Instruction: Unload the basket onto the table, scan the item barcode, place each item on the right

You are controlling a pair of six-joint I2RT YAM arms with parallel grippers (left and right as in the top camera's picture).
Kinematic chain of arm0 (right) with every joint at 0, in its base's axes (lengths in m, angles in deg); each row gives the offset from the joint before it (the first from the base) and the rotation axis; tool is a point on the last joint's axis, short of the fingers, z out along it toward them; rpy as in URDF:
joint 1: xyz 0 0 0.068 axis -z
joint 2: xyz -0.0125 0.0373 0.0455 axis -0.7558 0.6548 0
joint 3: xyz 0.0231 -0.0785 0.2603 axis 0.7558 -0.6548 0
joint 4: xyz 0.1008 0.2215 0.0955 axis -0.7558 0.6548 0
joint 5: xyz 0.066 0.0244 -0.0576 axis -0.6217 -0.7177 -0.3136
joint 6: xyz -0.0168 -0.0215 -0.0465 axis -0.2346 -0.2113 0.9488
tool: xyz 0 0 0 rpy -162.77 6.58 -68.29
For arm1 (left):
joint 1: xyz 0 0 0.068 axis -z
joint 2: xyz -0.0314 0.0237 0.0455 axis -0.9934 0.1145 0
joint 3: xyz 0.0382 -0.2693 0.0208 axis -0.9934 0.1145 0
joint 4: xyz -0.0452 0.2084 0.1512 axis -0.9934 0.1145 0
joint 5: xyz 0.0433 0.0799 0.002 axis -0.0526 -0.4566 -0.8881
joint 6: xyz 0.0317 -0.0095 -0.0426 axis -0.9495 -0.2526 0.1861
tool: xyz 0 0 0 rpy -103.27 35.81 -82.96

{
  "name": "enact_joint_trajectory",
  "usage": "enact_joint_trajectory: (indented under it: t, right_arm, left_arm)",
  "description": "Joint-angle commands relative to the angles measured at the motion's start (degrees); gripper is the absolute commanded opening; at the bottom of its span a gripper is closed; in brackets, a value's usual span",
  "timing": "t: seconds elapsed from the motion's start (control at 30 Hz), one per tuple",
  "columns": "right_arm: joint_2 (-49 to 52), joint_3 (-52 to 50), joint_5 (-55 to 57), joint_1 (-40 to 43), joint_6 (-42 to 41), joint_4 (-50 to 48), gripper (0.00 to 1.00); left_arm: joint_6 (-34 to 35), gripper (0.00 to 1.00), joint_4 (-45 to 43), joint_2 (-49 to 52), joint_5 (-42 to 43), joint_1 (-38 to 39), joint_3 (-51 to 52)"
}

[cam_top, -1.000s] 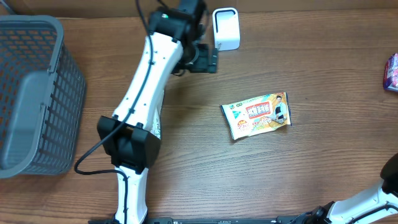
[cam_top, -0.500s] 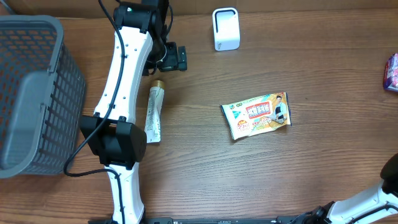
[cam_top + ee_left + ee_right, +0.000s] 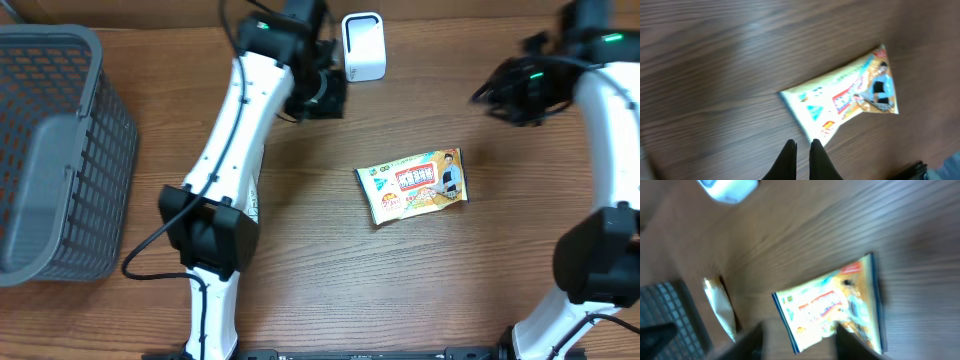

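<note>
- Your snack packet (image 3: 412, 185) lay flat on the table (image 3: 330, 270), printed face up, and touched nothing else. I could not make out a barcode on the side that showed.
- Your left end effector (image 3: 325, 98) hung above the table, up and to the left of the packet in the overhead view. In its wrist view (image 3: 803, 144) the fingers were pressed together and held nothing, with the packet's near corner just beyond their tips.
- Your right end effector (image 3: 495, 95) hung up and to the right of the packet, clear of it. The blurred wrist view (image 3: 800, 330) showed its fingers spread apart and empty, with the packet seen between them.
- The white scanner (image 3: 363, 46) stood at the far edge of the table, beyond the packet and slightly left. Bare wood lay between the two.
- A pale tube (image 3: 720, 305) lay left of the packet, and from overhead the left arm (image 3: 235, 130) crossed above it and hid most of it.
- The grey basket (image 3: 60, 150) sat well apart from the packet, far to its left.
</note>
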Motion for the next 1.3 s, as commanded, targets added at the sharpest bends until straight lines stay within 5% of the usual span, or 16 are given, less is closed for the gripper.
enact_joint_trajectory:
  t: [0.0,0.57,0.93,1.27]
  right_arm:
    - [0.1,-7.0,0.1,-2.7,2.3,-2.8,0.05]
    - [0.1,-28.2,-1.1,-3.6,1.0,-16.4,0.04]
    - [0.3,-36.1,5.7,-1.2,-3.3,-25.2,0.04]
    - [0.3,-36.8,12.2,0.2,-3.5,-23.1,0.04]
  left_arm:
    - [2.6,0.04,-2.6,0.5,1.7,3.8,3.3]
    - [8.7,0.04,-27.9,0.8,11.3,6.9,25.9]
    - [17.0,0.04,-37.0,0.8,11.2,7.2,37.0]
    - [24.4,0.04,-42.2,0.8,8.9,3.9,43.1]
